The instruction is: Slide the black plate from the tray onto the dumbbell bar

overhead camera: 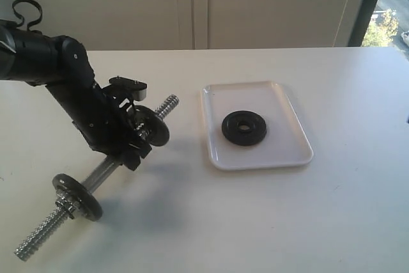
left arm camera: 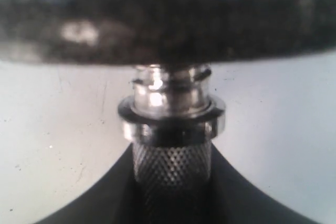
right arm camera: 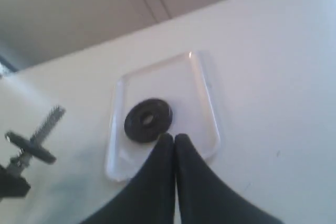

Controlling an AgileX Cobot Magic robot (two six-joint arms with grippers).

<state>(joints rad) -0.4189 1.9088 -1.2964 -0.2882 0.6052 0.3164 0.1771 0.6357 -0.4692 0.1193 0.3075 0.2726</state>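
The black plate [overhead camera: 243,128] [right arm camera: 148,120] lies flat in the white tray [overhead camera: 281,103] [right arm camera: 194,93]. The dumbbell bar [overhead camera: 167,105] runs slantwise on the left of the table, its free threaded end pointing toward the tray. My left gripper [overhead camera: 131,142] [left arm camera: 171,150] is shut on a knurled part of the bar near its upper end, just behind a silver collar. My right gripper [right arm camera: 174,139] is held up well away from the tray, shut and empty, its tips close to the plate in the right wrist view. That gripper is out of the exterior view.
Two other black discs sit on the bar: one near my left gripper [overhead camera: 153,126] [left arm camera: 168,19] and one near the lower threaded end [overhead camera: 78,196]. White tabletop [overhead camera: 332,209] spreads around the tray. A wall and a window lie behind.
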